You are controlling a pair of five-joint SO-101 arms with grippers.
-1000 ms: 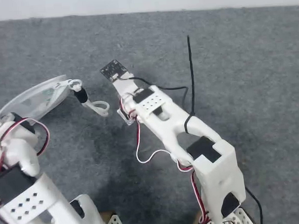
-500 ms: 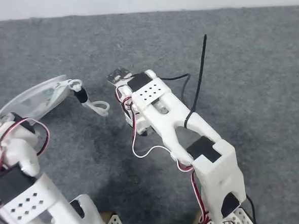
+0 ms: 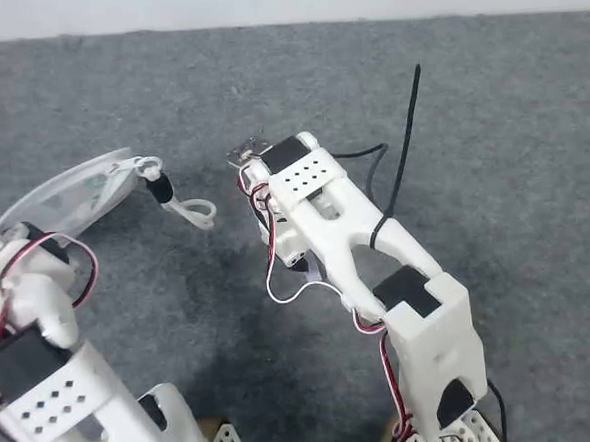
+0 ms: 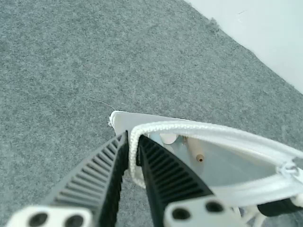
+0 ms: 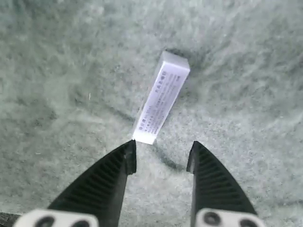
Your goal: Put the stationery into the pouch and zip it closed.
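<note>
A translucent pouch [image 3: 73,194] lies at the table's left, its mouth open, with a white zipper strap [image 3: 196,212] trailing to its right. My left gripper [image 4: 133,150] is shut on the pouch's [image 4: 222,161] zipper rim. Inside the pouch lie a thin wooden stick [image 4: 194,150] and a small white item [image 4: 168,138]. A white eraser [image 5: 163,97] lies flat on the grey mat. My right gripper [image 5: 161,155] hangs open just above it, with the eraser's near end close to one fingertip. The right arm [image 3: 314,200] stands bent over the middle of the table, covering the eraser from above.
Grey carpet-like mat [image 3: 489,119] covers the whole table, with open room at the back and right. A black cable [image 3: 405,134] rises from the right arm. The left arm's base [image 3: 55,396] fills the near left corner.
The right arm has drawn back toward its base and tipped its wrist downward. Its black cable has swung to the right. The left arm and the pouch have kept still.
</note>
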